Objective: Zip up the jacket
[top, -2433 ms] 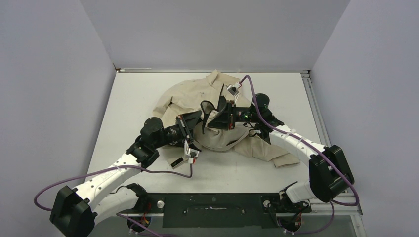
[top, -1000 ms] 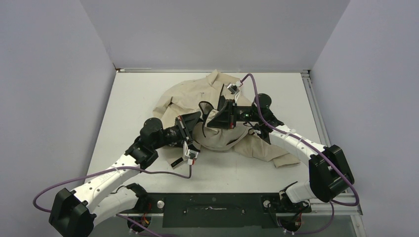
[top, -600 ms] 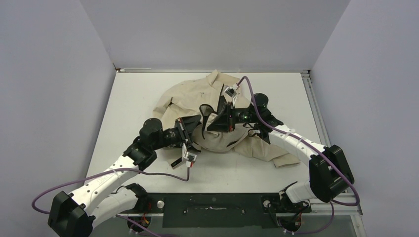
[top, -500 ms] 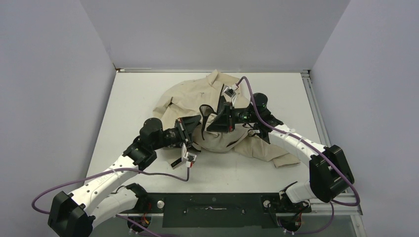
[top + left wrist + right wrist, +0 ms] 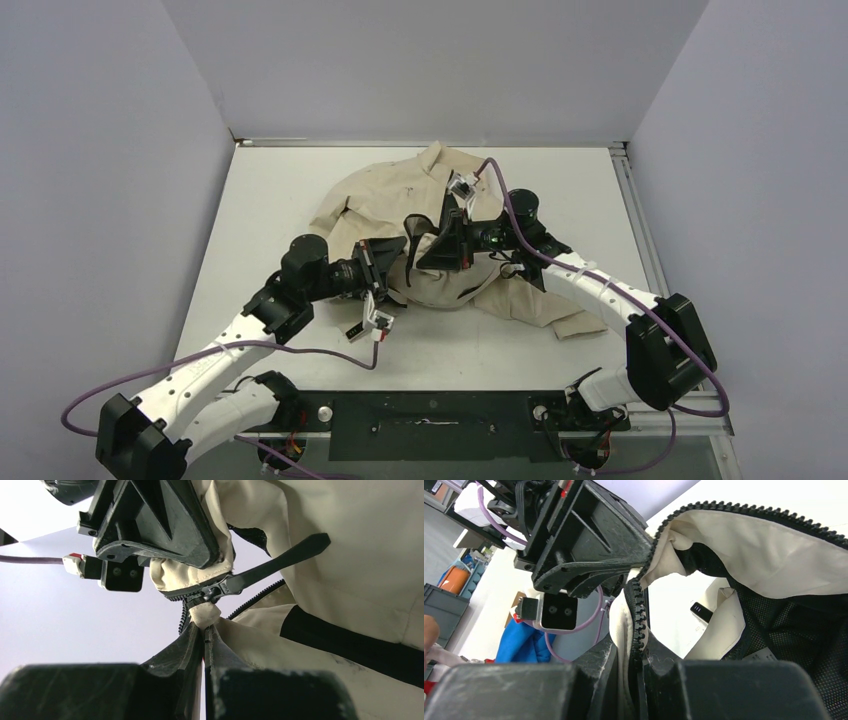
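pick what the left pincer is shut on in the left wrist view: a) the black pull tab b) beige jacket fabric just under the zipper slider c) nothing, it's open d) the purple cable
b: the left pincer pinches beige fabric of the jacket right under the zipper slider, while the black pull tab sticks out free to the right.

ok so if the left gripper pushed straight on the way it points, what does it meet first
The left gripper is shut on the jacket; straight ahead comes the zipper slider, then probably the right gripper just beyond, though that depth is unclear.
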Controlling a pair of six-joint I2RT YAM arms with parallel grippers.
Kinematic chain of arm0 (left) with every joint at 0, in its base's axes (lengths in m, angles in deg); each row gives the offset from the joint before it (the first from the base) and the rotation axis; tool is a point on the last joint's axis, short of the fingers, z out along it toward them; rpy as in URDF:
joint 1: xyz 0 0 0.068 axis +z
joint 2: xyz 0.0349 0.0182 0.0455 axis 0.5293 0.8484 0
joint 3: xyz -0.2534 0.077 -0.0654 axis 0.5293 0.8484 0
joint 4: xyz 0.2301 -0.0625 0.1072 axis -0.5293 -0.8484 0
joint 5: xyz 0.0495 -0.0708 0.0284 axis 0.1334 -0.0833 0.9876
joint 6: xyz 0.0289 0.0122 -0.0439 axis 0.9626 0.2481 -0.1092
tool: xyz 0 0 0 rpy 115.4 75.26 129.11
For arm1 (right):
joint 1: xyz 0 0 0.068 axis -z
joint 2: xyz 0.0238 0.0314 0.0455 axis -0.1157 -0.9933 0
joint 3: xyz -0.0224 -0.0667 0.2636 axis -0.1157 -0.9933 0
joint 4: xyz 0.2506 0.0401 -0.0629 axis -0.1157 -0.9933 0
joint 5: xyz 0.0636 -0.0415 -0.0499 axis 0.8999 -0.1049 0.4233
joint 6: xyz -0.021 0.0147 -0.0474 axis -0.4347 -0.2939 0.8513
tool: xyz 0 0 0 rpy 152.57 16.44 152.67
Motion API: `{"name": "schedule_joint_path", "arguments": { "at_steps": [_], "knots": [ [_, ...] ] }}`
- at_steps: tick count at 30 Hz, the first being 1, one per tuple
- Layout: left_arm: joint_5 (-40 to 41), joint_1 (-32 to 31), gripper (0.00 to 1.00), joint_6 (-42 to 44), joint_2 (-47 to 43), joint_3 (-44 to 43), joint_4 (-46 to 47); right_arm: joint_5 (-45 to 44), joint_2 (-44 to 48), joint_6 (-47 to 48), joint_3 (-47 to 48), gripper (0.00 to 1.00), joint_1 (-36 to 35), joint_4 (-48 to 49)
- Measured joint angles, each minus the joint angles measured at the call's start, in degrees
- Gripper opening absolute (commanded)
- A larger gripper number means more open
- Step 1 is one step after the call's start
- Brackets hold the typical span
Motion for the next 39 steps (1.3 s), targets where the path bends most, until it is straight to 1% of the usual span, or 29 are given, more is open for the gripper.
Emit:
{"name": "schedule_joint_path", "arguments": {
  "at_steps": [7,15,21,25,31,39],
  "knots": [
    [-1.9,0.1,0.00,1.5,-1.4,-2.3,-6.4,0.0,0.0,1.3,0.9,0.05,0.3,-1.6],
    [-3.5,0.1,0.00,3.3,-1.5,-2.5,-9.9,-0.1,0.0,-3.3,0.5,0.05,0.5,5.4],
    [-3.1,0.1,0.00,3.8,-1.5,-2.5,-9.7,-0.5,0.3,-5.5,-2.0,0.05,0.0,8.5],
    [-2.2,0.1,0.00,2.6,-1.3,-2.4,-7.5,-0.5,1.6,-4.7,-3.7,0.05,0.0,7.3],
    [-1.9,0.1,0.00,-0.6,-1.3,-2.1,-1.7,-0.5,2.0,-2.7,-3.8,0.05,0.0,4.7],
    [-1.9,0.1,0.00,-1.0,-1.3,-0.5,0.0,-0.2,2.0,-2.6,-3.8,0.05,-0.6,4.9]
  ]
}}
